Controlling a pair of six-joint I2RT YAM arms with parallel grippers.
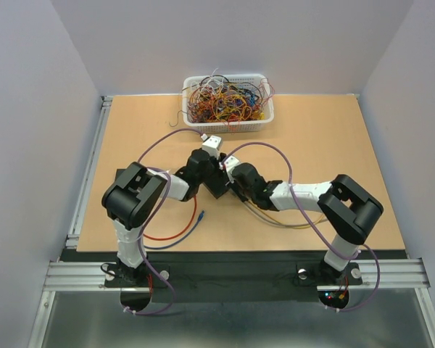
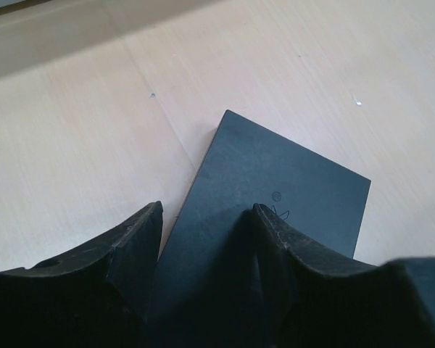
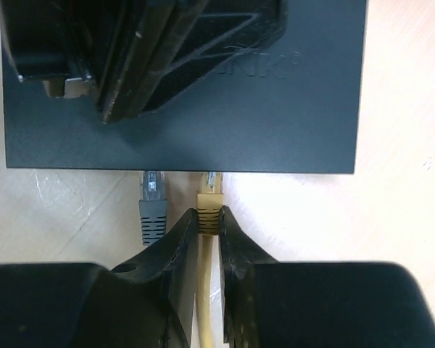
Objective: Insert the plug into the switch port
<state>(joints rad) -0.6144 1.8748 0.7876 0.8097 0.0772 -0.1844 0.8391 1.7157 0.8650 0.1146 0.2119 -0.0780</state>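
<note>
The right gripper (image 3: 208,214) pinches the small yellow plastic plug (image 3: 209,190), which points longways at the flat black box (image 3: 275,123). The left gripper (image 2: 206,209) has its jaws apart

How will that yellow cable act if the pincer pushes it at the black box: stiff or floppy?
The plug, pinched in the right pincer, looks hard and should push straight. The thin cable behind it would likely buckle if pushed alone. The box might slide, though the left pincer seems to brace it.
</note>
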